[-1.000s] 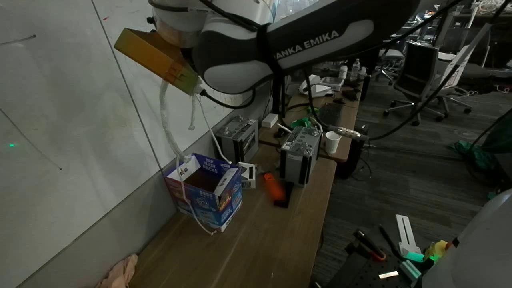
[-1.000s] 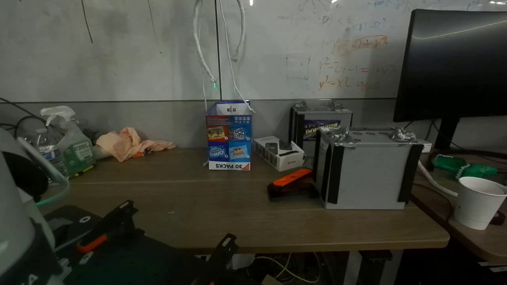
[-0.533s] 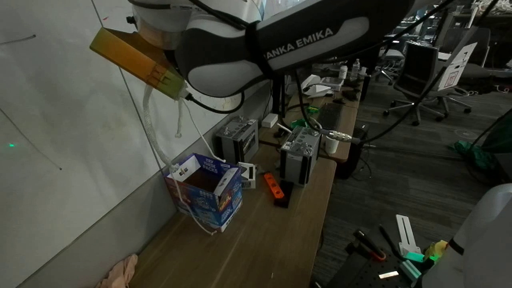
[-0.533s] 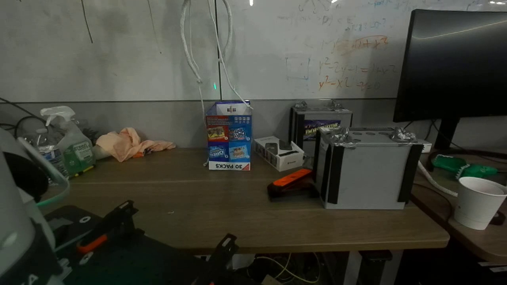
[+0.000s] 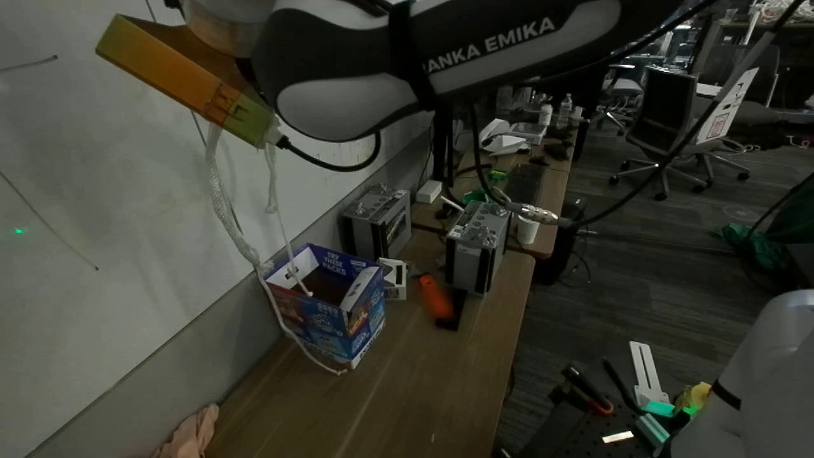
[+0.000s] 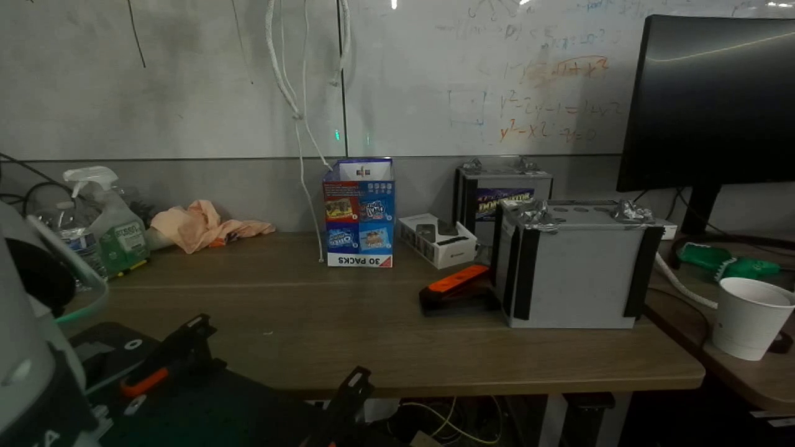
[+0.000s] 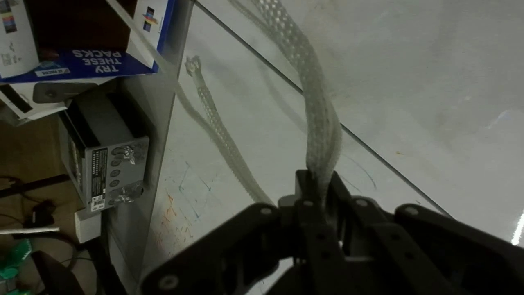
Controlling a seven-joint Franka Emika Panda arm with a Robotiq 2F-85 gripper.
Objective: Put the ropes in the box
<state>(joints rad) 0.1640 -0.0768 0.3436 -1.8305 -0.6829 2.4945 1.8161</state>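
White ropes [image 7: 313, 82], count unclear, clamped in my gripper [image 7: 320, 183]. Two grey boxes [image 6: 581, 273] right of one blue box [image 6: 359, 217]; one rope end [image 6: 322, 257] outside left, another at its mouth.

- Grey-black box [image 6: 581, 273], topped with crumpled foil [image 6: 539, 215], is standing on the counter [image 6: 298, 335]; second grey-black box [image 6: 484, 186] is standing nearer the whiteboard [image 6: 186, 74].
- Orange-and-black object [image 6: 458, 283] is lying beside the first box.
- White carton [image 6: 448, 250] is lying near the second.
- Spray bottle [image 6: 119, 226] is standing beside a peach cloth [image 6: 197, 226].
- Whiteboard is bearing orange and blue handwriting [image 6: 528, 128]; monitor [image 6: 714, 105] is standing before it.
- White cup [image 6: 748, 320] is standing near a green object [image 6: 745, 267].
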